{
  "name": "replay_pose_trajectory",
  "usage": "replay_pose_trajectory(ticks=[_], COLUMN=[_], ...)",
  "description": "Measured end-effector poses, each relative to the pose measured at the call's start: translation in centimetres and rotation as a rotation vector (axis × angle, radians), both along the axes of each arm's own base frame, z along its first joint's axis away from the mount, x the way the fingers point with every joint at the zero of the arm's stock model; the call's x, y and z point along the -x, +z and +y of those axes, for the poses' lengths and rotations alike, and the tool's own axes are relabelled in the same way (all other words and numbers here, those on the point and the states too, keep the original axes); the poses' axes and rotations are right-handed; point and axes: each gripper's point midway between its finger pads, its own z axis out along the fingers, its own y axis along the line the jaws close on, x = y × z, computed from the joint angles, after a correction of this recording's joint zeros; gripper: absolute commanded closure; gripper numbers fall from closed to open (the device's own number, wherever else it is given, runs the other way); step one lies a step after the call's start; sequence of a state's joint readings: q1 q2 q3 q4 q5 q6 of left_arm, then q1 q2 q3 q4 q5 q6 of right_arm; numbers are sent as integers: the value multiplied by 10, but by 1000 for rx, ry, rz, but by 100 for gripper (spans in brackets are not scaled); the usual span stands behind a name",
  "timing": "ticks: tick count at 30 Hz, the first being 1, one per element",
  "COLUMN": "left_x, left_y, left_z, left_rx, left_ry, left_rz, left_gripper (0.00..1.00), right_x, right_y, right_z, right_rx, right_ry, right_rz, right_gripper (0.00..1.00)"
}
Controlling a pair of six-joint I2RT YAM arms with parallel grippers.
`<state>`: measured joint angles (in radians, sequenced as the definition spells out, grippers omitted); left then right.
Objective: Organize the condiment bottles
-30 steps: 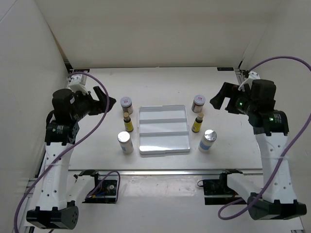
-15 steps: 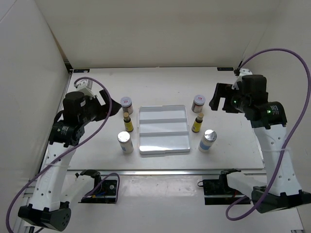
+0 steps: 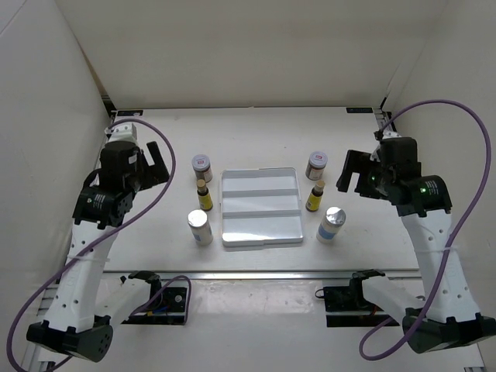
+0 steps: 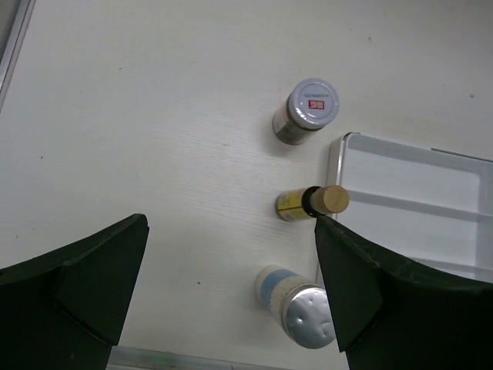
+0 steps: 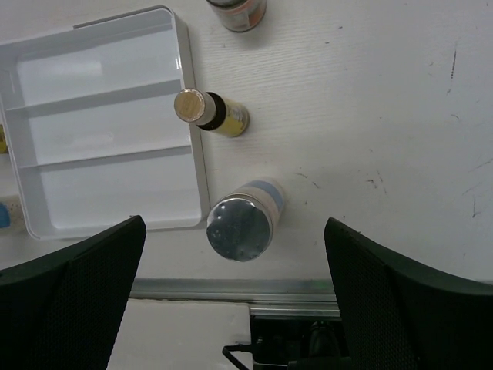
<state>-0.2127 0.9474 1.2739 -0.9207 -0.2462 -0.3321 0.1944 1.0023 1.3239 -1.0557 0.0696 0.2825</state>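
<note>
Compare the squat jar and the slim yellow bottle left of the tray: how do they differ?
The squat jar is short and wide; the slim yellow bottle is narrow. The jar has a flat white lid with a red mark; the bottle has a dark neck and a small tan cap. The jar stands farther back on the table, the bottle in front of it. Both stand upright beside the white tray, outside it and untouched.

White tray (image 3: 260,225) — yellow bottles (image 3: 204,200), silver-topped white shakers (image 3: 200,227), red-marked white-lidded jars (image 3: 202,166).

High overhead view, two downward wrist views, tray (image 3: 260,225) common to all.
</note>
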Motion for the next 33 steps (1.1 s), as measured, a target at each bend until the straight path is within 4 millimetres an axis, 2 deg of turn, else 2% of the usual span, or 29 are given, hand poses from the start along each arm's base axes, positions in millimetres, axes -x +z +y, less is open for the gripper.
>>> replay_pose_trajectory(ticks=[3, 6, 12, 15, 17, 19, 23, 24, 26, 29, 30, 33], left_x=[2, 5, 10, 11, 12, 13, 9, 9, 8, 7, 6, 5], left_y=[-21, -48, -77, -87, -96, -102, -99, -99, -98, -98, -98, -99], left_z=[2, -2, -10, -9, -8, -8, -7, -7, -7, -7, -7, -8], left_rx=[-4, 10, 43, 39, 33, 30, 33, 34, 34, 36, 36, 35], left_ry=[22, 14, -7, -4, -1, 0, 4, 5, 6, 6, 6, 5], left_rz=[45, 110, 179, 196, 212, 225, 208, 205, 202, 198, 197, 202], left_gripper=[0, 0, 0, 0, 0, 0, 0, 0, 0, 0, 0, 0], right_x=[4, 8, 28, 35, 37, 39, 43, 43, 44, 43, 43, 43], right_y=[-3, -16, -76, -95, -104, -114, -125, -127, -130, -130, -130, -130], right_z=[-2, 2, 16, 20, 22, 22, 21, 20, 20, 22, 22, 22], right_rx=[-4, 4, 51, 78, 101, 124, 147, 149, 149, 145, 145, 143], right_ry=[-22, -16, 6, 8, 7, 2, -17, -24, -32, -36, -36, -44], right_rz=[25, 94, 297, 363, 394, 418, 443, 444, 447, 443, 443, 443], right_gripper=[0, 0, 0, 0, 4, 8, 21, 26, 30, 42, 53, 68])
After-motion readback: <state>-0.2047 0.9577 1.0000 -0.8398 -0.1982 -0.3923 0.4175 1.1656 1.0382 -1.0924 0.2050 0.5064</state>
